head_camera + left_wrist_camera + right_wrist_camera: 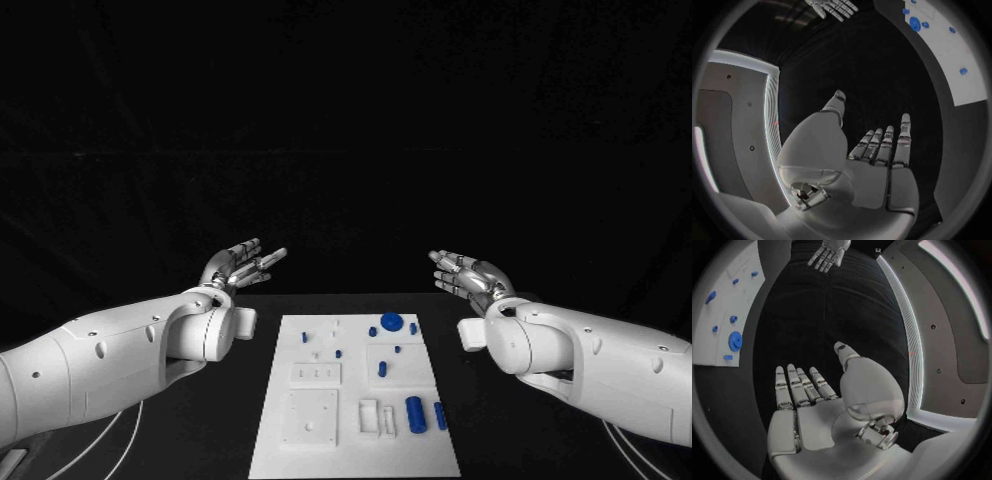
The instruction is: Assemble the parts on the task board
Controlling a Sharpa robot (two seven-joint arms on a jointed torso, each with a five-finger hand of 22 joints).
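I see the task board (355, 400) lying flat in the middle of the black worktop (173, 440), running lengthwise away from me between my two arms. On its far end sits a round blue part (391, 321) with a smaller blue piece (413, 328) just beside it, and a few little blue pieces (319, 352) are scattered toward the left of that end. Mid-board there is one upright blue peg (382, 368). Toward the near right corner two longer blue cylinders (415, 413) lie side by side, next to some white blocks (378, 418). White raised plates (312, 416) take up the near left of the board.

My left hand (242, 264) is raised beyond the board's far left corner, well apart from it, palm up with fingers partly open and nothing in it; the left wrist view shows the same bare palm (879, 165). My right hand (467, 271) mirrors it past the far right corner, but wide open and holding nothing, its bare palm (811, 410) plain in the right wrist view. Neither hand touches the board or any part.
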